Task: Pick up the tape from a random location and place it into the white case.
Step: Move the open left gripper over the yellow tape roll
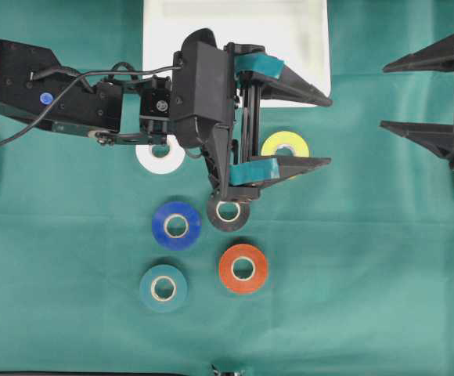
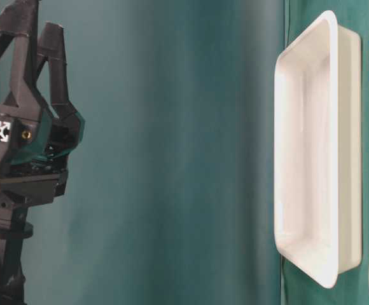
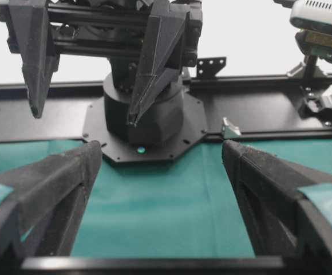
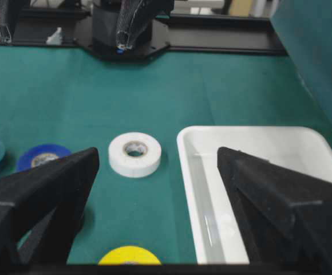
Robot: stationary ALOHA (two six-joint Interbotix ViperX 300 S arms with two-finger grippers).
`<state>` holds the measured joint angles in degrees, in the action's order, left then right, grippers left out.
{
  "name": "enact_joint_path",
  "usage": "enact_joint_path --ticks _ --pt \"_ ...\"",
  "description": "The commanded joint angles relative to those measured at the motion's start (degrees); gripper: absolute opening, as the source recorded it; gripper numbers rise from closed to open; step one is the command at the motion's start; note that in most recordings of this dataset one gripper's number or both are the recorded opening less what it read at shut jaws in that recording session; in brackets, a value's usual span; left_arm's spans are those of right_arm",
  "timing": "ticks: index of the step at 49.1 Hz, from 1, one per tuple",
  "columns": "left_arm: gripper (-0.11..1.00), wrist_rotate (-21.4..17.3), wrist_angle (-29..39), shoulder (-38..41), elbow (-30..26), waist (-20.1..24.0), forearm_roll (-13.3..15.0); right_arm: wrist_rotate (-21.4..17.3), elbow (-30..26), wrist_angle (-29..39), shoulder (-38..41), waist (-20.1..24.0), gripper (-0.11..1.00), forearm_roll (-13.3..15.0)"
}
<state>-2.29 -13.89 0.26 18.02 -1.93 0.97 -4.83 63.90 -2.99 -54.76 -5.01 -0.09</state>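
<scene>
Several tape rolls lie flat on the green cloth: yellow, white, dark grey, blue, orange and teal. The white case sits at the back middle with nothing showing in it. My left gripper is open and holds nothing; it hovers over the case's front right corner, its near finger over the yellow roll. My right gripper stands open and bare at the far right. Its wrist view shows the white roll, the yellow roll and the case.
The left arm stretches in from the left and hides part of the white roll and the case's front edge. Bare green cloth lies between the left fingers, with the right arm's base beyond. The case's raised rim shows at table level.
</scene>
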Motion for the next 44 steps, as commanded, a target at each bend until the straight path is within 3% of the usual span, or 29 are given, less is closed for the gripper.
enact_joint_path --ticks 1,10,28,44 --pt "0.98 0.53 1.67 -0.35 -2.37 0.44 0.18 -0.09 -0.97 -0.18 0.18 0.00 0.93 0.00" --pt "0.98 2.72 13.36 1.85 -7.12 1.23 0.18 -0.09 -0.97 0.26 0.18 0.00 0.93 0.00" --pt "0.98 2.37 44.74 8.44 -21.53 2.02 -0.26 -0.18 -0.97 0.44 0.18 0.00 0.93 0.00" --pt "0.98 0.88 62.05 12.92 -31.99 2.02 -0.53 -0.18 -0.88 0.53 0.35 0.00 0.93 0.00"
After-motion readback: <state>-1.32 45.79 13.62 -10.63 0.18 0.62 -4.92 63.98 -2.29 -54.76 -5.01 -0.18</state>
